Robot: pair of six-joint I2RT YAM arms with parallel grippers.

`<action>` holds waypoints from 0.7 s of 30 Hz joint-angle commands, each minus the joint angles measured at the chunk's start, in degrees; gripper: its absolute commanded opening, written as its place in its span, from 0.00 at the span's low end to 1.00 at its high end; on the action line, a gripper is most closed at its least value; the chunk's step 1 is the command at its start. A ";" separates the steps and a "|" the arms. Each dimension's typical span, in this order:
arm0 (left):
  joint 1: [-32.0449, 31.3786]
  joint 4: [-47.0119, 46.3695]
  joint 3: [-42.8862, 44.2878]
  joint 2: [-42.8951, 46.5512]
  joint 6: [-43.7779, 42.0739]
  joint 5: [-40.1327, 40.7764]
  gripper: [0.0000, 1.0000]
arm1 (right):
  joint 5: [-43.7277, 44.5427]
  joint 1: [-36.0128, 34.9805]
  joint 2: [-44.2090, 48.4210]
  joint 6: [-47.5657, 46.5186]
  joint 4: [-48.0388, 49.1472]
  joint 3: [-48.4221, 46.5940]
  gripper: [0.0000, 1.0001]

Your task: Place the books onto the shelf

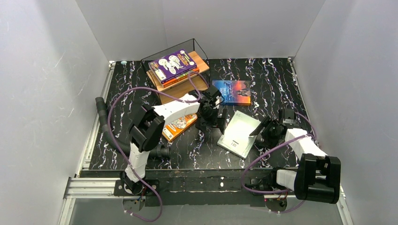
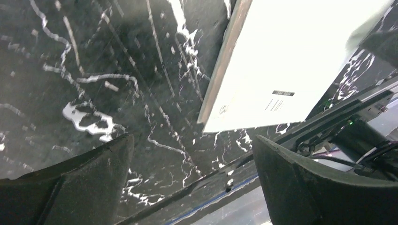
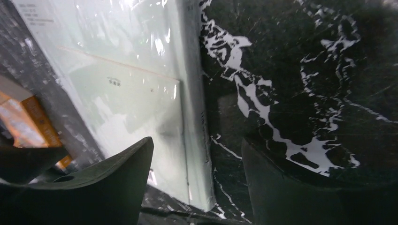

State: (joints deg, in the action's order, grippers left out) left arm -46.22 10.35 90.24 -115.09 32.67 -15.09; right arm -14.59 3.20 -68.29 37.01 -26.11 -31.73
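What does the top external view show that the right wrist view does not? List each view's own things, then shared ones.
Top external only: the shelf stacked with the purple book, and the blue book lying flat. Right wrist only: glare on the pale book's glossy cover, its edge between the right claw's open fingers. Both: pale book, orange book, marbled table.

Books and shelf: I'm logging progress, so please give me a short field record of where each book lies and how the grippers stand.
shelf: back of table, books stacked on it
purple book: topmost on shelf
blue book: on table, right of shelf
orange book: on table, partly under left arm
pale book: on table between the grippers
left gripper: open, over bare table
right gripper: open, astride pale book's edge
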 commanded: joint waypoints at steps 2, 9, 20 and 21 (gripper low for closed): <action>-0.15 1.64 5.82 -4.88 0.46 -5.21 0.98 | -5.02 2.35 1.18 -1.22 6.82 3.93 0.79; -0.34 -3.81 5.84 -8.90 5.94 -9.01 0.98 | -11.02 2.86 0.36 0.01 14.89 8.35 0.80; -0.54 -11.83 4.12 -11.41 11.24 -13.63 0.98 | -22.32 2.85 1.40 4.95 29.18 14.13 0.79; -0.46 -12.22 4.04 -11.53 11.53 -14.03 0.98 | -23.61 2.81 1.86 5.46 30.67 14.69 0.79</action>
State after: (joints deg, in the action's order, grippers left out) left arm -46.37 -2.59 95.61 -125.45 42.02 -25.65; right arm -32.88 6.11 -67.31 40.58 -2.42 -20.47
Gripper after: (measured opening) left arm 0.981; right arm 0.794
